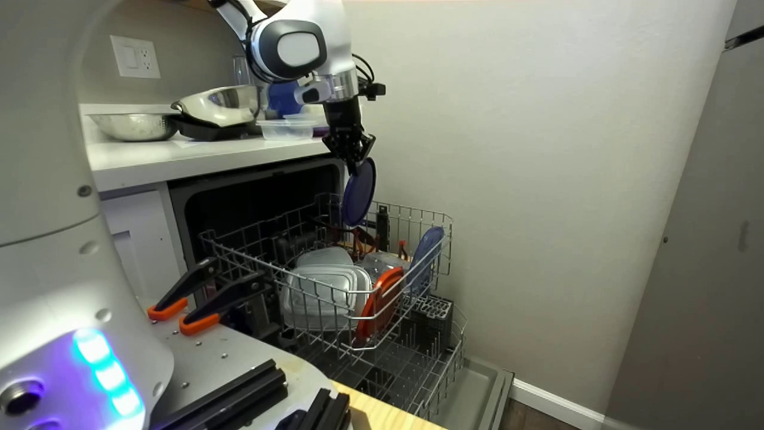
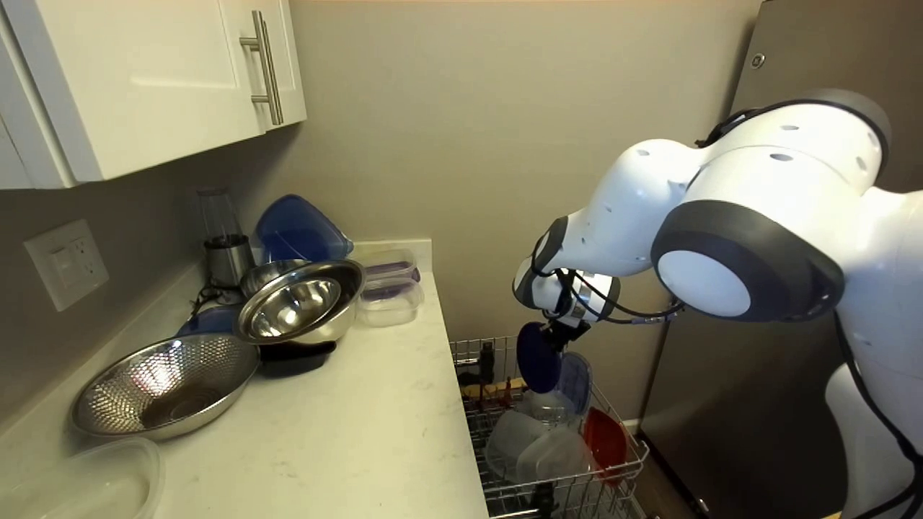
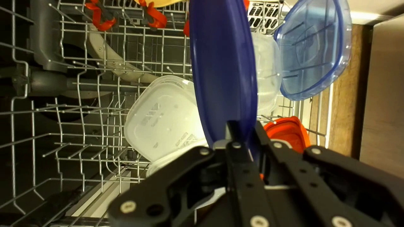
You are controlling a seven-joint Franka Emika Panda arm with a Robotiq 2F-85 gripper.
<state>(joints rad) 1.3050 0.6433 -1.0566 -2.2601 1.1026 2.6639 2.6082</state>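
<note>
My fingers (image 3: 237,156), nearly together, pinch the round lid (image 3: 224,72). It hangs above the rack (image 3: 83,123), inside its edges.

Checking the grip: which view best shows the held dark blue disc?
The wrist view: close up, it shows the tool pinching the dark blue disc, its far end cropped. Both exterior views show it nearly whole but small.

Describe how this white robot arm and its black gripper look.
The glossy white, rounded arm has dark grey bands and pale oval caps at its joints, with black cables along the outside. A silver cylindrical collar leads to the black, angular gripper, dotted with round silvery screw heads. Blue lights glow on the white base.
</note>
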